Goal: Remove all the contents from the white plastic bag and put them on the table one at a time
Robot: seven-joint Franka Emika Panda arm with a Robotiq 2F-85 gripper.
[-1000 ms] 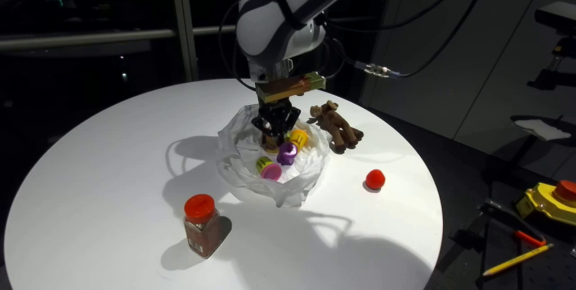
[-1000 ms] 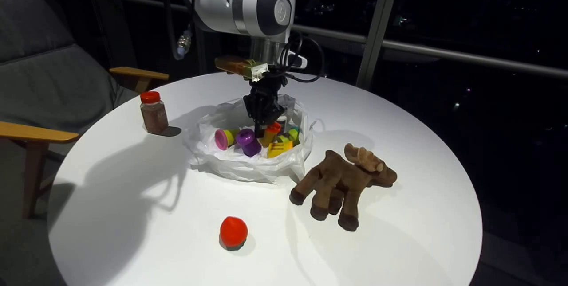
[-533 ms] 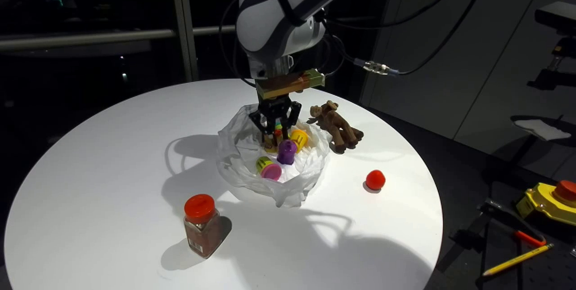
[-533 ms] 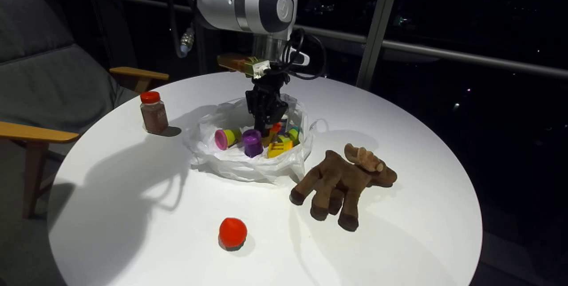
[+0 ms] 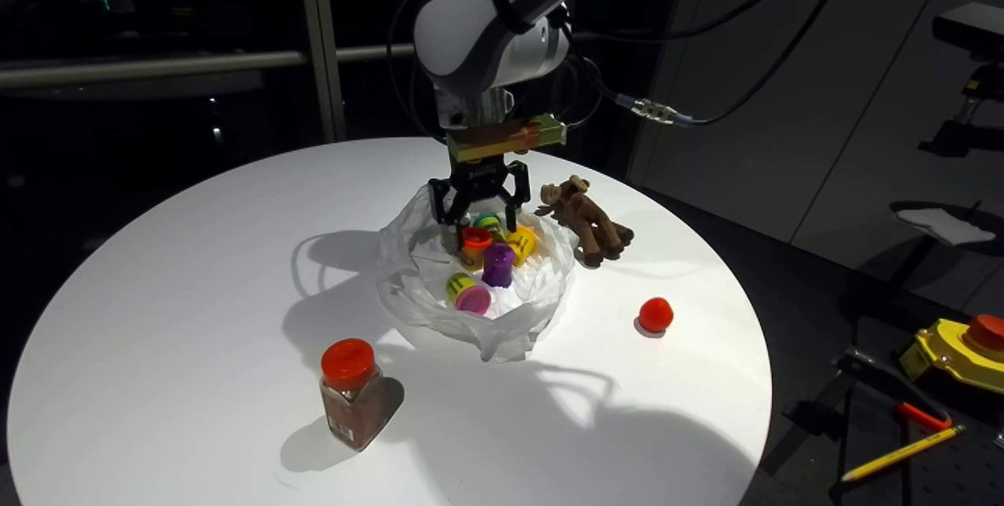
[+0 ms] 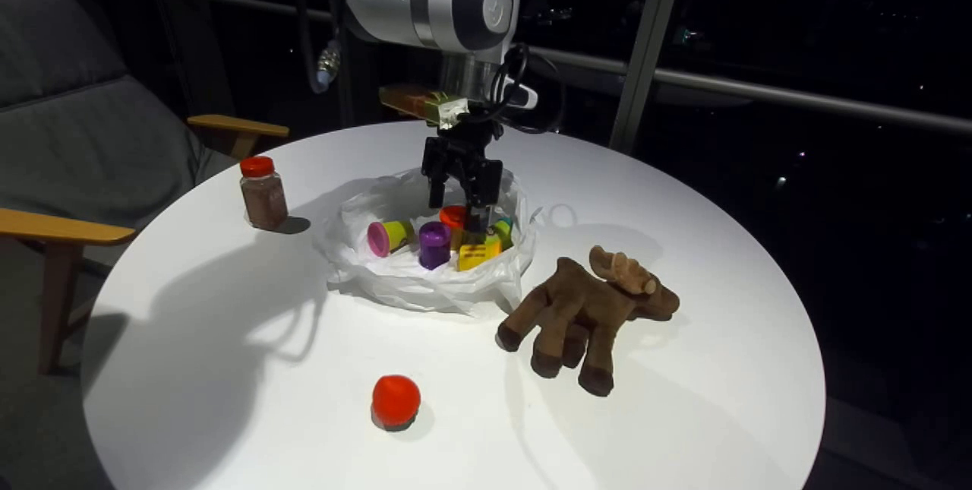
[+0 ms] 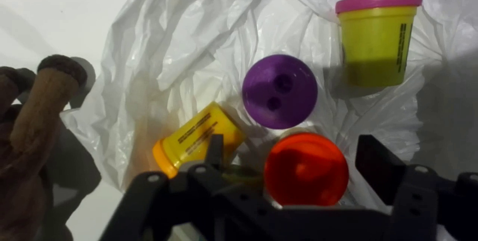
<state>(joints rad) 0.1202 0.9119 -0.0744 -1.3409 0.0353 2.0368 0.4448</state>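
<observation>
The white plastic bag (image 5: 522, 337) lies spread wide on the table (image 5: 196, 318), its rim crumpled. Inside are a pink-lidded yellow tub (image 7: 377, 46) on its side, a purple tub (image 7: 280, 91) standing upright, a yellow tub (image 7: 201, 132) tipped over, a red-lidded tub (image 7: 306, 170) upright and a green tub (image 6: 499, 233) partly hidden. My gripper (image 7: 291, 149) stands open above the bag, pointing down. Its fingers straddle the red-lidded tub in the wrist view, with a gap to either side; nothing is held.
On the table outside the bag stand a red-capped jar (image 5: 353, 396) and a small red ball (image 5: 656, 315). A brown plush moose (image 6: 585, 315) lies close beside the bag's edge. A grey armchair (image 6: 68, 95) is beyond the table.
My gripper has opened and risen a little. The purple tub, tilted a second ago, now stands upright. The red ball has shifted very slightly.
</observation>
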